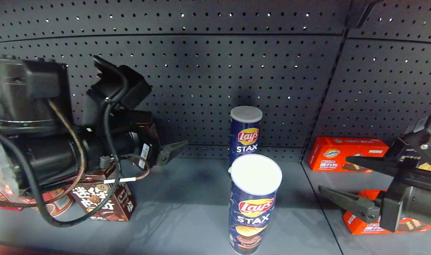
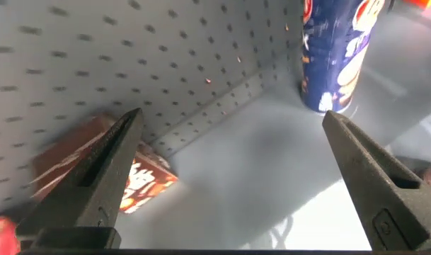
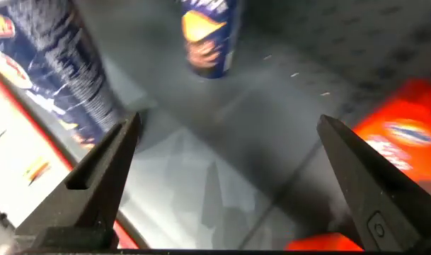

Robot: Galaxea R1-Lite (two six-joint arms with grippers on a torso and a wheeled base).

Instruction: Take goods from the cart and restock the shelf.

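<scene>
We see two chip cans upright on the shelf (image 1: 187, 198), the front can (image 1: 255, 205) just before the rear can (image 1: 245, 134); our left gripper (image 2: 233, 119) hangs wide open and empty to their left; our right gripper (image 1: 334, 174), likewise spread and empty, sits to their right near the orange boxes (image 1: 346, 154).

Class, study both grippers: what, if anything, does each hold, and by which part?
Nothing is held. The left gripper and the right gripper are both open and empty; the chip cans stand free on the shelf.
</scene>
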